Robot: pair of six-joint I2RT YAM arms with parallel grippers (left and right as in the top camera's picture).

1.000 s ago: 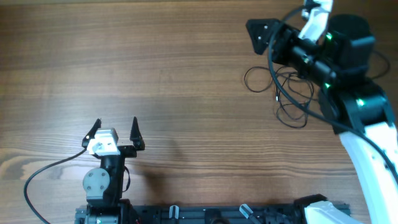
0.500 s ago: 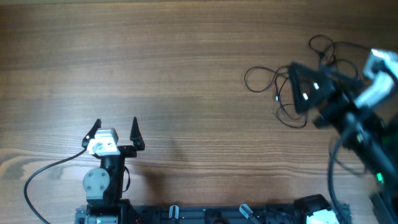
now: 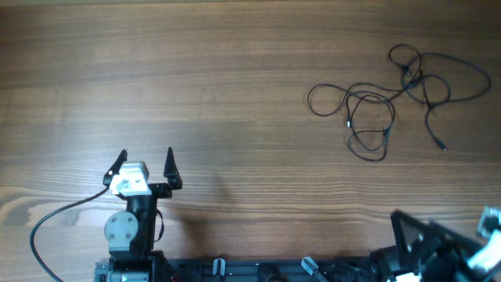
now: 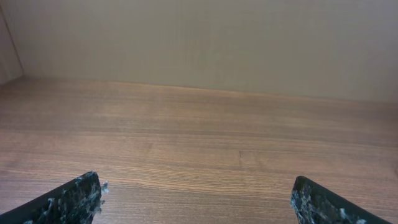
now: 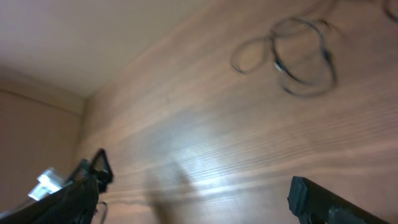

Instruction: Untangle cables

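Note:
The cables (image 3: 409, 77) lie as a loose black tangle of thin loops on the wooden table (image 3: 235, 78), at the far right. Part of them shows blurred in the right wrist view (image 5: 278, 62), at the top. My right gripper (image 3: 427, 235) is high over the table's front right corner, well away from the cables. Its jaws stand wide apart and empty in the right wrist view (image 5: 196, 205). My left gripper (image 3: 145, 160) is at the front left, open and empty, far from the cables. It faces bare table in the left wrist view (image 4: 196, 199).
A thicker black arm wire (image 3: 55, 215) curves from the left gripper to the front left edge. A wall (image 4: 199, 43) rises behind the table's far edge.
My right arm has pulled back from above the cables to the front right corner. The whole tangle now lies uncovered. The left arm has not moved.

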